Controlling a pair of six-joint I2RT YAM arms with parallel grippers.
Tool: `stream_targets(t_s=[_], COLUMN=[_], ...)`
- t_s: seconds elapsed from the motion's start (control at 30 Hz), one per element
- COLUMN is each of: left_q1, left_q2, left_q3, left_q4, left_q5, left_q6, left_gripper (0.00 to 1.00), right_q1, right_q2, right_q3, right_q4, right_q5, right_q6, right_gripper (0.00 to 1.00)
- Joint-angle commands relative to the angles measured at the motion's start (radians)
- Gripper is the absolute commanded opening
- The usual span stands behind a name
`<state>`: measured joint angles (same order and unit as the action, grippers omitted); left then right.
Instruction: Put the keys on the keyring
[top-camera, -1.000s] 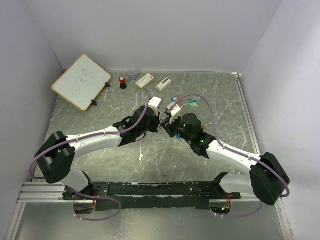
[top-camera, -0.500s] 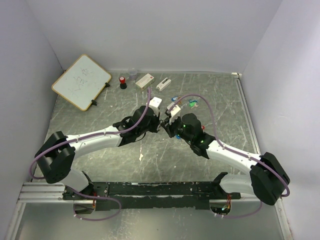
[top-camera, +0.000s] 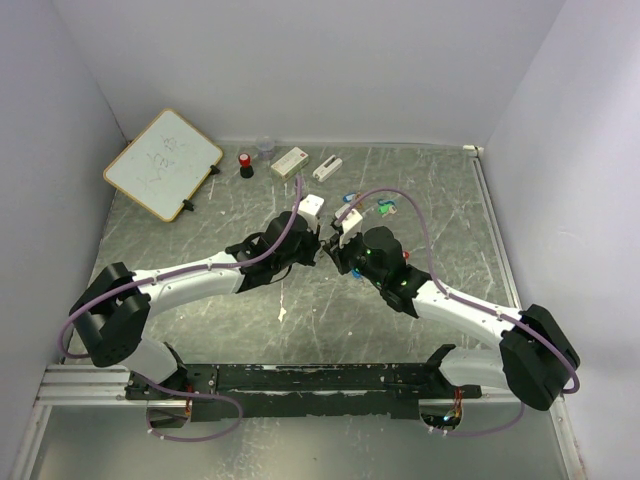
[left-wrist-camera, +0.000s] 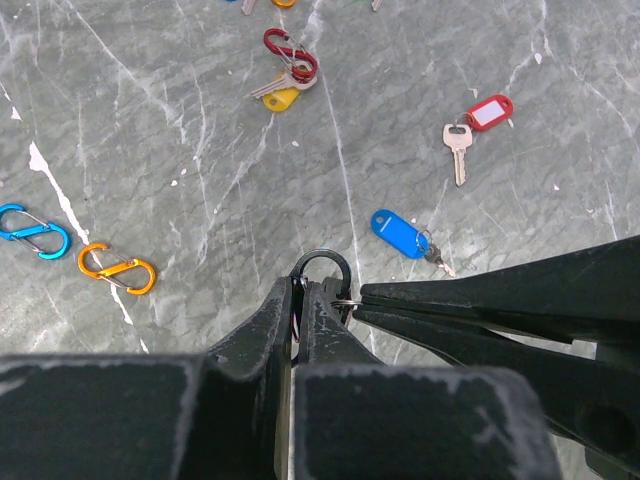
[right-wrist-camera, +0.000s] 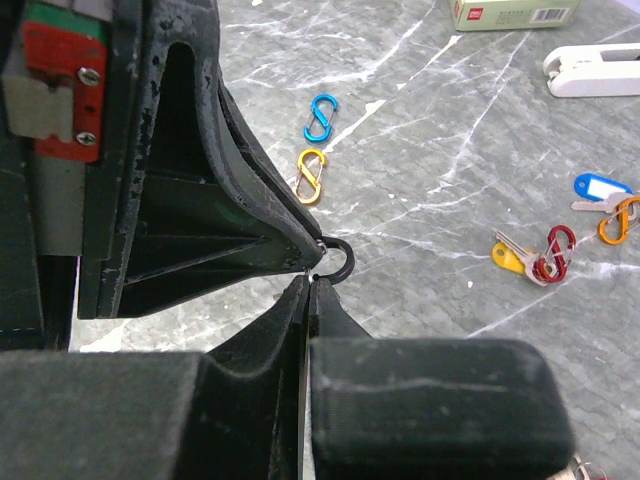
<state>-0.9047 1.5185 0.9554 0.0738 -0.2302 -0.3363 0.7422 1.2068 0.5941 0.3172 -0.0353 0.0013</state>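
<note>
My left gripper (left-wrist-camera: 300, 285) is shut on a black keyring (left-wrist-camera: 322, 266), whose loop sticks out past the tips. My right gripper (right-wrist-camera: 310, 281) is shut, and its fingers (left-wrist-camera: 460, 295) come in from the right and pinch the black keyring (right-wrist-camera: 341, 259) at its silver wire gate. The two grippers meet tip to tip at mid-table (top-camera: 327, 246). On the table lie a blue-tagged key (left-wrist-camera: 398, 226), a red-tagged key (left-wrist-camera: 478, 117) and a yellow-tagged key (left-wrist-camera: 282, 97) with a red clip (left-wrist-camera: 291, 54).
A blue S-clip (left-wrist-camera: 35, 232) and an orange S-clip (left-wrist-camera: 118, 268) lie to the left. At the back stand a whiteboard (top-camera: 163, 163), a red-topped item (top-camera: 245, 163), a clear cup (top-camera: 265, 147), a small box (top-camera: 289, 161) and a white item (top-camera: 327, 168).
</note>
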Motion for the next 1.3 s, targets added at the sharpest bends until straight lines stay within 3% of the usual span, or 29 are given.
stream_targets(t_s=[0.0, 1.27], left_q1=[0.005, 0.006], left_q2=[-0.005, -0.039], left_q3=[0.006, 0.011], left_q4=[-0.003, -0.014], left_q5=[0.028, 0.027], left_q6=[0.015, 0.015], left_gripper=[0.07, 0.07], right_q1=[0.008, 0.011], right_q2=[-0.007, 0.005], right_q3=[-0.008, -0.004], right_q4=[0.017, 0.015], right_q5=[0.012, 0.018], right_q6=[-0.007, -0.009], right_gripper=[0.00, 0.00])
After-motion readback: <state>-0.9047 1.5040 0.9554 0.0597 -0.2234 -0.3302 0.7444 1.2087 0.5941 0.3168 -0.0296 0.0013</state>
